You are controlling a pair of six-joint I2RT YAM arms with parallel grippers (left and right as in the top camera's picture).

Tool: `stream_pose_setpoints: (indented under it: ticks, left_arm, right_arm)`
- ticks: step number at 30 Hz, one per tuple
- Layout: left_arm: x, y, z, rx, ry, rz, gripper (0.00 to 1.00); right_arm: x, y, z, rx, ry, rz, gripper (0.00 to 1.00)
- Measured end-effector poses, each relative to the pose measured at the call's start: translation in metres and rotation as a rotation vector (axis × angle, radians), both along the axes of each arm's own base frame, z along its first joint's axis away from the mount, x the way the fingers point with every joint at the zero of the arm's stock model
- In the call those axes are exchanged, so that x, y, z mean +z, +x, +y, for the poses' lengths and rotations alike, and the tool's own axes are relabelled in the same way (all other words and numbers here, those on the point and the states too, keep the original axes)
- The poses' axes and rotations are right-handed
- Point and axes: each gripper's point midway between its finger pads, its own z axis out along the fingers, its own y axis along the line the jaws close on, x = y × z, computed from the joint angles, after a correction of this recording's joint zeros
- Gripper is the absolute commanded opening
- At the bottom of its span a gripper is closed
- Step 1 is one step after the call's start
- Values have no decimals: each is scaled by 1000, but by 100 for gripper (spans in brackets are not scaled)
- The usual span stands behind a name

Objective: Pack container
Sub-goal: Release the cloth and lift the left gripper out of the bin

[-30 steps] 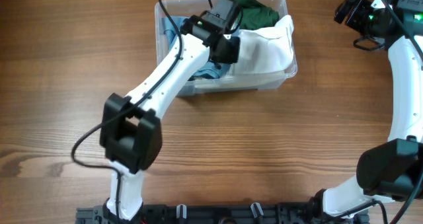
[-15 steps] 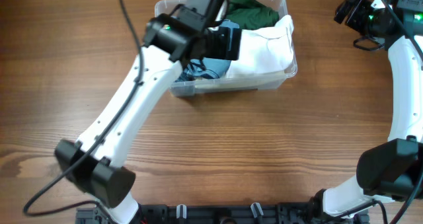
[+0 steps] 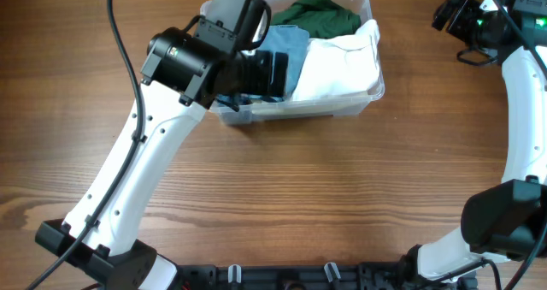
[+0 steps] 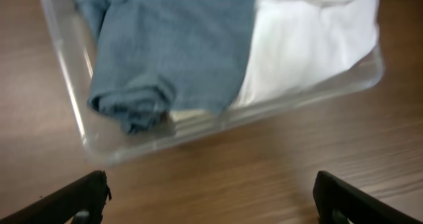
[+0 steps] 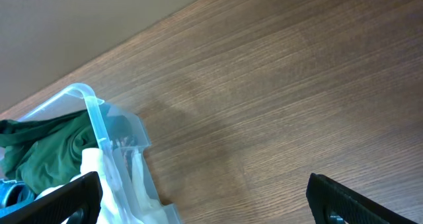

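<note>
Release is the fresh change: the left gripper (image 3: pixel 272 72) has lifted clear of the container (image 3: pixel 301 110), jaws spread wide and empty. The blue cloth (image 3: pixel 286 49) is left lying inside, just below and ahead of it, beside the white cloth (image 3: pixel 342 63) and green cloth (image 3: pixel 323 14). That item looks packed (one blue fold bunches against the near wall). The right gripper (image 3: pixel 451 16) hangs wide and empty, the bin well off to its side. The wood-grain table (image 3: pixel 342 196) carries the bin, with a plain beige surface beyond its edge.

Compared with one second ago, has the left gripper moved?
Yes. In the overhead view, the left gripper has drawn back from over the middle of the container toward its near left corner.
</note>
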Motion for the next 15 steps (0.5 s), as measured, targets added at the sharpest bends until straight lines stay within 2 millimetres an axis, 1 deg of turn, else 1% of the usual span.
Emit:
stream_pose_setpoints:
  ticks: [2, 4, 8, 11, 15]
  left_arm:
    - [-3, -4, 7, 13, 19, 22, 100]
    - [-2, -1, 15, 36, 21, 19, 100]
    - [9, 5, 39, 98, 15, -11, 100]
    - [22, 8, 57, 143, 4, -50, 100]
    - [52, 23, 80, 176, -31, -191, 100]
  right_arm:
    - [0, 0, 0, 0, 0, 1, 100]
    - [0, 0, 0, 0, 0, 0, 100]
    - [0, 0, 0, 0, 0, 0, 100]
    - [0, 0, 0, 0, 0, 0, 100]
    - [0, 0, 0, 0, 0, 0, 100]
